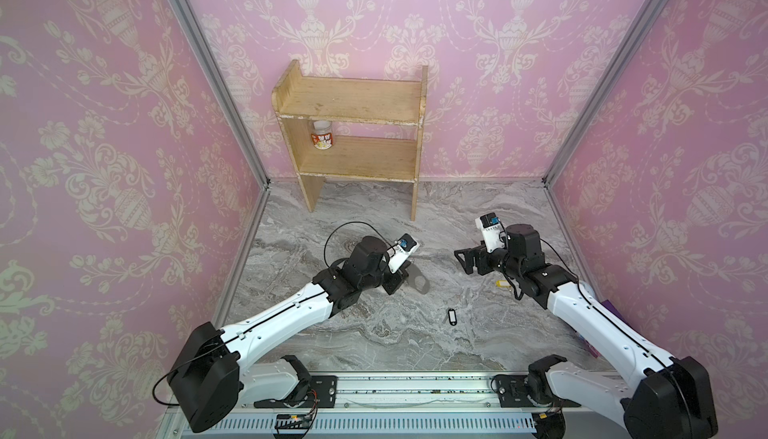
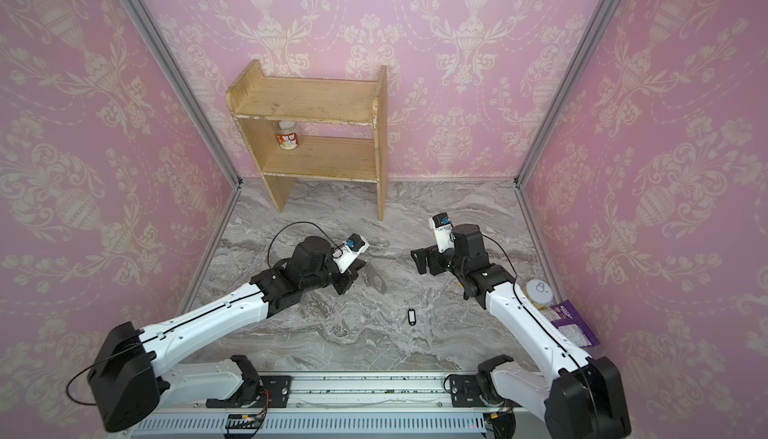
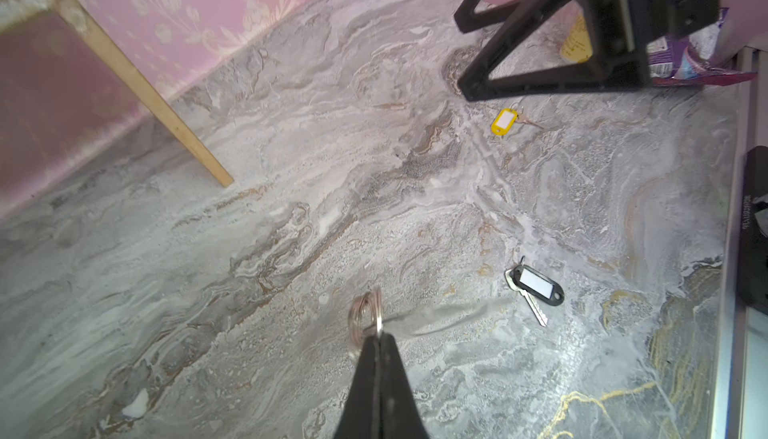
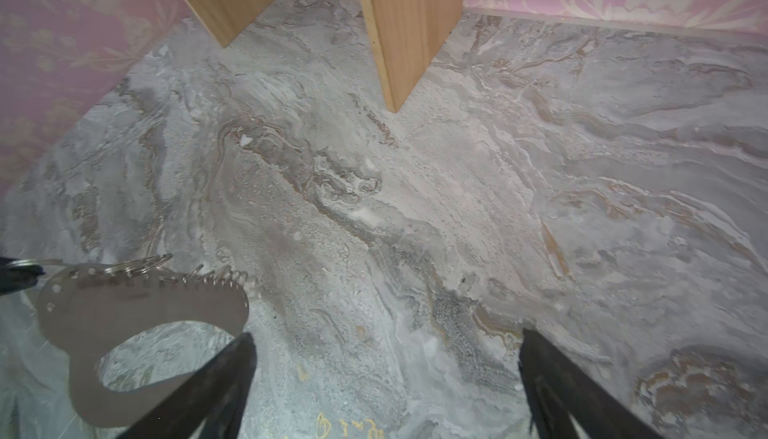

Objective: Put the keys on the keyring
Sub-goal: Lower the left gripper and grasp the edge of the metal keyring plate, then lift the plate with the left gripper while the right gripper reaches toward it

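A: Two loose on the table: yellow key just beside the right arm, black key nearer the front edge. They lie well apart.
B: Keyring?
A: Keyring sits between the two arms in both top views. The left gripper has its jaws pressed together on one end ring.
B: Is it lifted?
A: Yes.
B: Right gripper?
A: Right gripper is spread wide and holds nothing, near the keyring.
B: Keys threaded?
A: Neither. Both are well away from the rings.
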{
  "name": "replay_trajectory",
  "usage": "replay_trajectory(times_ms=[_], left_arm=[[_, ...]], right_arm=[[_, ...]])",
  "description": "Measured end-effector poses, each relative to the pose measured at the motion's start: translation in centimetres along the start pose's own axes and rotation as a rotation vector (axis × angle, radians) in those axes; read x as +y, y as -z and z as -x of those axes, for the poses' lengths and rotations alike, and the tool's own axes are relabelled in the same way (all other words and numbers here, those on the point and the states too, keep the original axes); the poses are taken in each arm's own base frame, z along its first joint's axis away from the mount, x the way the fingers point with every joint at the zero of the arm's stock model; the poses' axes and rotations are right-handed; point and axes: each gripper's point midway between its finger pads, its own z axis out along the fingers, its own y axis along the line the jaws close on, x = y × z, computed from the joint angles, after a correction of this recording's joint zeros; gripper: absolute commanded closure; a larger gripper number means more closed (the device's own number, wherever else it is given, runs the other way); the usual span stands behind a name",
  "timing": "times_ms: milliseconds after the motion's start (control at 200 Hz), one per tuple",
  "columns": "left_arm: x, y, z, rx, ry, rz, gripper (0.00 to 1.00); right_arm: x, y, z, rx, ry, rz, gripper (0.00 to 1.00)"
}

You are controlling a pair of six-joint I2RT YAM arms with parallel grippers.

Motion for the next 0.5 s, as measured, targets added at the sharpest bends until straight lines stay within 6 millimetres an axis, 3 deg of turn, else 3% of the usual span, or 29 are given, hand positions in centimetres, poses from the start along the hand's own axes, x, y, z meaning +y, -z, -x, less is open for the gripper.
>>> replay_trajectory(times_ms=[160,310,500], left_arm=[[-1.1,1.8,2.5,-0.062,-0.074,-0.061,1.0],[-2.2,2.8,4.2,-0.111,-0.113,-0.121,1.0],[-3.2,3.5,6.1,-0.197,-0.142,-0.177,1.0]], right_arm=[[5.3,1.4,1.4,-0.069,0.112,0.21,0.08],[8.3,3.5,2.6,-0.128,0.196,0.34,0.13],[11.4,5.9,4.8,-0.196,0.29,0.468,0.35]])
